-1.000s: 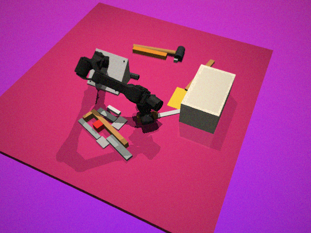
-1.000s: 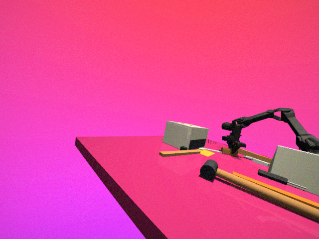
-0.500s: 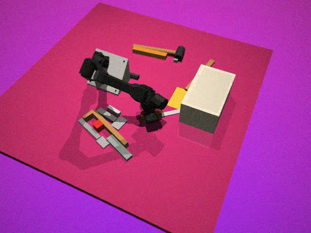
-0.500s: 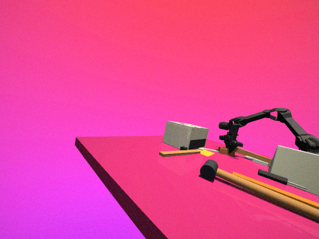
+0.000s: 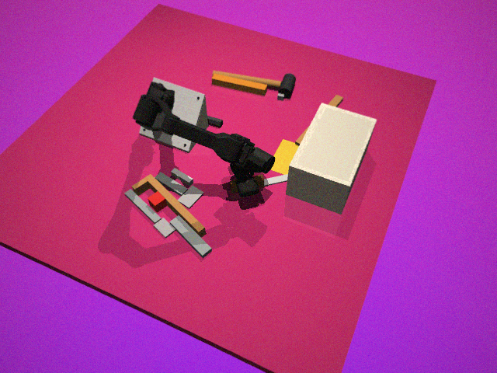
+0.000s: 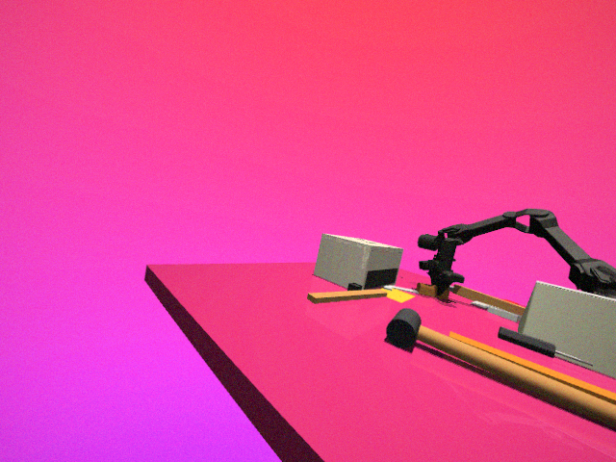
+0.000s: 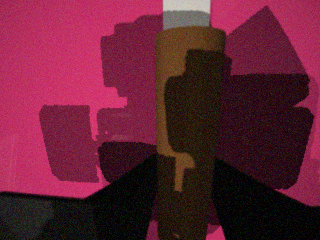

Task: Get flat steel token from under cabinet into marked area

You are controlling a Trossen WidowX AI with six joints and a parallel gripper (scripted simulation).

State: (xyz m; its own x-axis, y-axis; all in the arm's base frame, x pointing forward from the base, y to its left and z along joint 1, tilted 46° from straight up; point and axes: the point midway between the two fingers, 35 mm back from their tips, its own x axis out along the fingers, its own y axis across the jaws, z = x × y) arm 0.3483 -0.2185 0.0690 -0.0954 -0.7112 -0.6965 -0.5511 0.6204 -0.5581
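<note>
Black arm bent and outstretched, wrist pitched downward, fingers [image 5: 248,187] [image 6: 441,293] closed around a handle.
</note>
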